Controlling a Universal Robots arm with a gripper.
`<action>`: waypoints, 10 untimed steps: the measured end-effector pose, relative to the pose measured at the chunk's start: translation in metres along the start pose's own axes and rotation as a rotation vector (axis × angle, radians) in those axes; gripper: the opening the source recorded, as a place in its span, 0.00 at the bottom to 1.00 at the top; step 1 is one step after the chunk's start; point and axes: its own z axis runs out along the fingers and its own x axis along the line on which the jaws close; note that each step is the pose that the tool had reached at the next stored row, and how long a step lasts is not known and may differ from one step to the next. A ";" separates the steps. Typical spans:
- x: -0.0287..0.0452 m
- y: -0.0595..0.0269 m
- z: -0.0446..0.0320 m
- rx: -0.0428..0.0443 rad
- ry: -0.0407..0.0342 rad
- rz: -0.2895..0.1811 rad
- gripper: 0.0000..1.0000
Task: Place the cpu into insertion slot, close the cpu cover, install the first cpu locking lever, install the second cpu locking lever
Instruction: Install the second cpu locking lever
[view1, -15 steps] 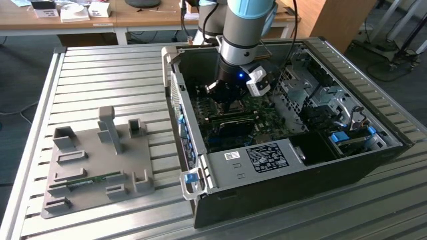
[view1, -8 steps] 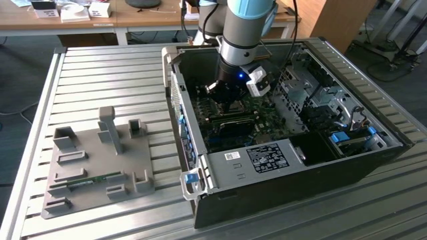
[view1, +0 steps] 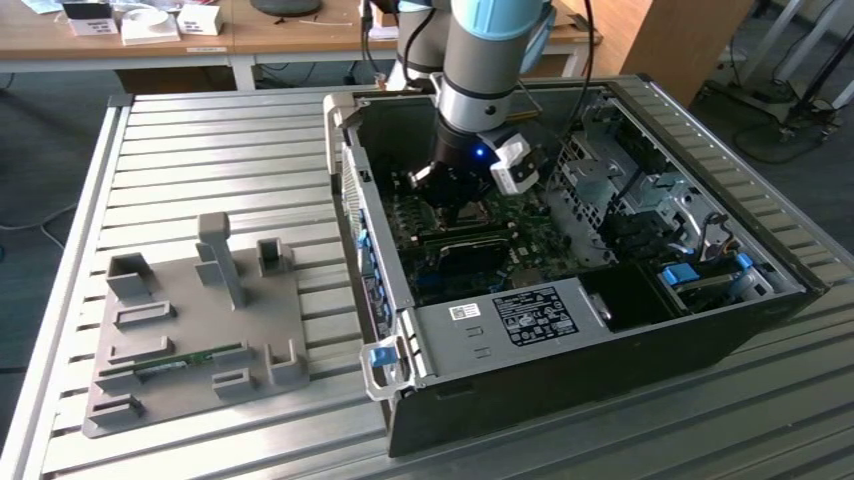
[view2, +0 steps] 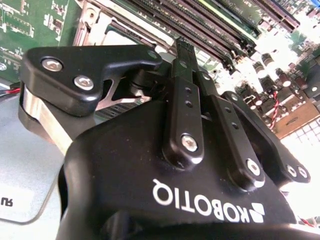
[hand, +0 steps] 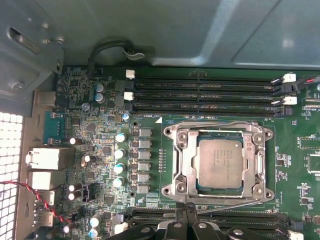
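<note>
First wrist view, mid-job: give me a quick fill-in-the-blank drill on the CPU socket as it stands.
1. The cpu lies inside the ____.
2. The cpu cover lies ____ over the socket, framing the chip.
3. The long black memory slots hold ____ modules.
4. The gripper hangs over the socket's ____.

Missing words: insertion slot; closed; no; edge

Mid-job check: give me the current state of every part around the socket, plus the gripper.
cpu: seated flat in the insertion slot.
insertion slot: occupied.
cpu cover: closed down around the chip.
gripper: fingers together, empty, at the socket's edge.
</note>
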 end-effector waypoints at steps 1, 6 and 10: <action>0.0001 0.0000 0.0002 0.0000 -0.0002 0.000 0.11; 0.0016 -0.0002 0.0029 -0.0005 -0.0023 0.000 0.11; 0.0019 -0.0002 0.0039 -0.0004 -0.0024 0.000 0.11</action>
